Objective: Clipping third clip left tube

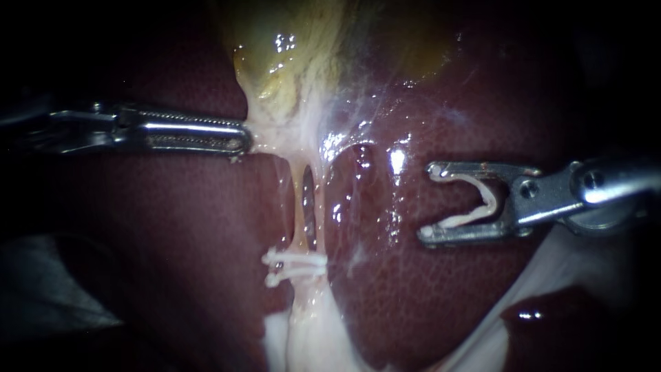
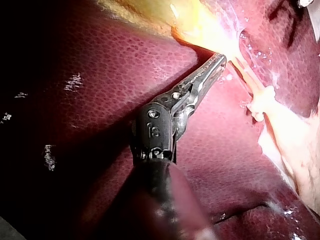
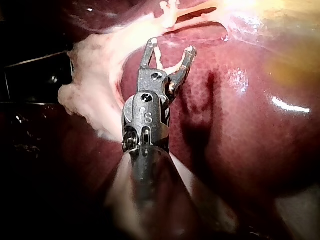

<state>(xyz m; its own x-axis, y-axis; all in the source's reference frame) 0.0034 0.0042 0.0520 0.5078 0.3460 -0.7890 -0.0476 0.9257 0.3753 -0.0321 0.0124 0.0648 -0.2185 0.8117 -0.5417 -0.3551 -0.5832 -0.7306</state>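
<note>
While the left instrument [image 1: 241, 142] lies with its jaws closed together on the pale tissue [image 1: 275, 138] just below the gallbladder [image 1: 275, 48], the right instrument [image 1: 430, 202] stands over the liver [image 1: 413, 296] with its jaws spread wide. A loaded clip [image 1: 460, 220], white, is seated against both inner faces and bends near their hinge. The left tube [image 1: 293, 207], a pale strand, runs away from the tissue held at the left jaw tips, with a dark gap between it and a second pale strand. It lies ahead of the open mouth of the right jaws and well apart from them, with glistening liver between. Two white clips [image 1: 296, 265] sit side by side across the tube, beyond its bare stretch as reckoned from the left jaws. Under the glare they seem to cross both strands. In the right wrist view the open mouth faces a pale band of tissue ahead of the jaw tips.
</note>
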